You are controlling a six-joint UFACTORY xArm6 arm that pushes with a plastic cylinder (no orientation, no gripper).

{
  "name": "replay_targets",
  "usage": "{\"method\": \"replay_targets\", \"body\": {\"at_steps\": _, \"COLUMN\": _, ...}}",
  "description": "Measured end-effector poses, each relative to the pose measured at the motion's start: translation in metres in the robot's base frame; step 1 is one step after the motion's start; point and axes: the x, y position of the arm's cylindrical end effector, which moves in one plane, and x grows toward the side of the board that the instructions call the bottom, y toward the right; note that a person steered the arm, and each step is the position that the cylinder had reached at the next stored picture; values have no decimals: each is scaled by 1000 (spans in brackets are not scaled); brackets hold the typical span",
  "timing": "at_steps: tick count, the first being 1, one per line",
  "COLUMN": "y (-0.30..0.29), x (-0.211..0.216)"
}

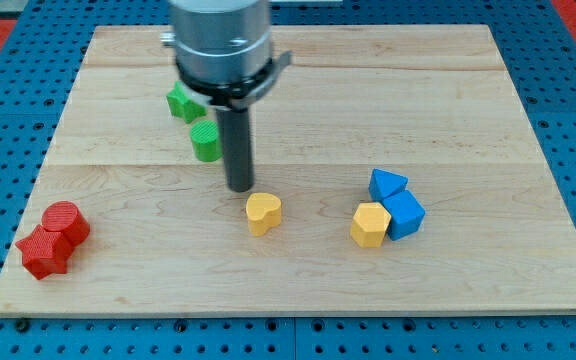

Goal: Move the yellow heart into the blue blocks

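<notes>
The yellow heart [263, 213] lies on the wooden board a little below the middle. My tip [240, 187] stands just up and left of the heart, close to it but with a small gap. Two blue blocks sit to the view's right: a blue triangle [387, 184] and below it a blue cube [404, 214], touching each other. A yellow hexagon [369, 225] rests against the blue cube's left side.
A green cylinder [205, 141] and a green star block [183, 103] lie up and left of my tip, partly behind the arm. A red cylinder [65, 222] and a red star block [43, 252] sit at the board's lower left corner.
</notes>
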Motion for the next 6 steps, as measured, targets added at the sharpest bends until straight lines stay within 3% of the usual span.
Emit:
{"method": "replay_targets", "body": {"at_steps": 1, "y": -4, "x": 30}}
{"method": "replay_targets", "body": {"at_steps": 2, "y": 30, "x": 47}}
{"method": "replay_targets", "body": {"at_steps": 3, "y": 114, "x": 48}}
{"method": "replay_targets", "body": {"at_steps": 4, "y": 86, "x": 17}}
{"method": "replay_targets", "body": {"at_steps": 5, "y": 123, "x": 9}}
{"method": "replay_targets", "body": {"at_steps": 6, "y": 186, "x": 45}}
